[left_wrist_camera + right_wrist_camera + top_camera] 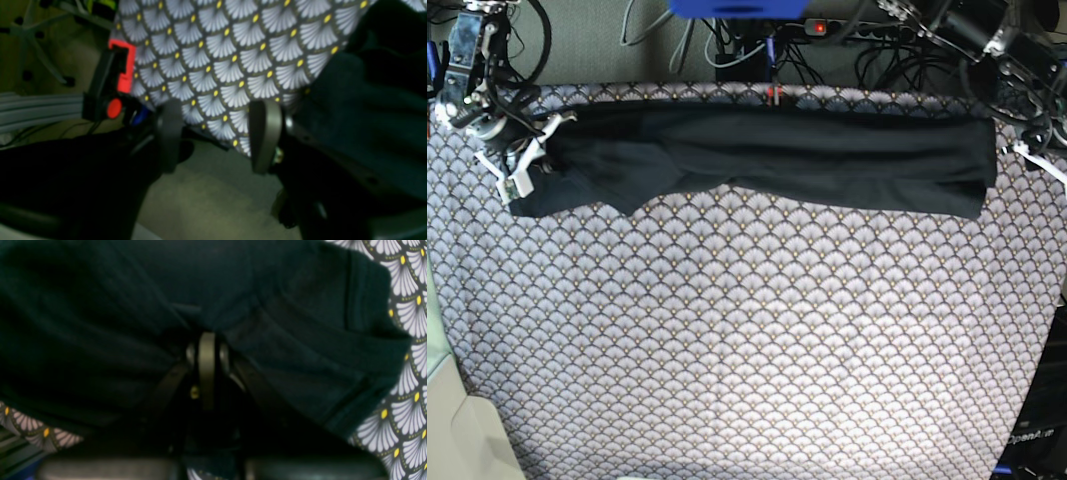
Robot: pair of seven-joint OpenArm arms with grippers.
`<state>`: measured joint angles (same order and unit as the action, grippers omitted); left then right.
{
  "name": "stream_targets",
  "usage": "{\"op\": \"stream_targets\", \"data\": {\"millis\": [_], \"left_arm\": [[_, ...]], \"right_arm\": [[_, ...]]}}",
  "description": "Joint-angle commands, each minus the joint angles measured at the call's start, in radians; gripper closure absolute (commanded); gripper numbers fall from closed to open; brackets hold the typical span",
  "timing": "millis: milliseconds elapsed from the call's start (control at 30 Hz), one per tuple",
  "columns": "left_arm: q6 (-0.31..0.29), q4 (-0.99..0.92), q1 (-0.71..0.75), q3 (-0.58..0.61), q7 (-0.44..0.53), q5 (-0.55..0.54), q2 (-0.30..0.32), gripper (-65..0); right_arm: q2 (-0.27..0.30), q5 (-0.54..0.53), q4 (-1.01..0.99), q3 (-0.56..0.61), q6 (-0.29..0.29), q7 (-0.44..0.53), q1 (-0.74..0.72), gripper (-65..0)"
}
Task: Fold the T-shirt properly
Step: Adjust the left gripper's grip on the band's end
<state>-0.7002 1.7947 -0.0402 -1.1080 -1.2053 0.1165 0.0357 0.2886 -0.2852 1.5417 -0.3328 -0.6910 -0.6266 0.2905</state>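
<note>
- T-shirt [827,155] lies as a long folded band along the far edge of the tablecloth [747,340], ready for crosswise folds.
- Right gripper [206,350] is clenched on its sleeve-end cloth, apparently anchoring it.
- Left gripper [217,133] hangs released off the shirt's other end, over the tablecloth's edge, gripping nothing.

Legible text: one item only. Base view, lower right corner of frame: white lettering "OpenArm" on a dark robot base [1034,440], partly cut by the frame edge. Both wrist views: no readable text, labels or numbers
</note>
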Motion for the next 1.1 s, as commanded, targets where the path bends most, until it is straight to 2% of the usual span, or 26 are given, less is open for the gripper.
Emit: {"op": "stream_targets", "data": {"millis": [0, 67, 200, 300, 667, 833, 933, 1067], "left_arm": [[0.002, 0.02, -0.01, 0.002, 0.003, -0.019, 0.011, -31.6], [0.002, 0.014, -0.003, 0.002, 0.003, -0.073, 0.019, -31.6], [0.002, 0.009, 0.0, 0.015, -0.021, -0.146, 0.022, -31.6], [0.002, 0.014, 0.0, 0.072, -0.061, -0.16, 0.022, -31.6], [0.002, -0.048, 0.0, 0.208, -0.067, -0.159, 0.02, -31.6], [0.002, 0.009, -0.007, 0.219, -0.087, -0.173, 0.003, -31.6], [0.002, 0.052, -0.03, 0.219, -0.184, -0.242, 0.0, -31.6], [0.002, 0.069, -0.073, 0.216, -0.191, -0.271, 0.002, -31.6]], "right_arm": [[0.005, 0.01, 0.004, 0.007, -0.007, -0.029, 0.0, 0.0], [0.007, 0.011, 0.004, 0.008, -0.007, -0.032, -0.01, 0.0], [-0.001, 0.093, 0.004, 0.007, -0.007, -0.032, -0.012, 0.0], [-0.01, 0.108, 0.007, 0.005, -0.007, -0.031, -0.014, 0.0], [-0.01, 0.108, 0.01, 0.007, -0.007, -0.031, -0.014, 0.0], [-0.01, 0.108, 0.01, 0.007, -0.007, -0.031, -0.014, 0.0], [-0.01, 0.108, 0.01, 0.007, -0.007, -0.031, -0.014, 0.0], [-0.012, 0.109, 0.004, 0.021, -0.007, -0.039, -0.033, 0.0]]}}
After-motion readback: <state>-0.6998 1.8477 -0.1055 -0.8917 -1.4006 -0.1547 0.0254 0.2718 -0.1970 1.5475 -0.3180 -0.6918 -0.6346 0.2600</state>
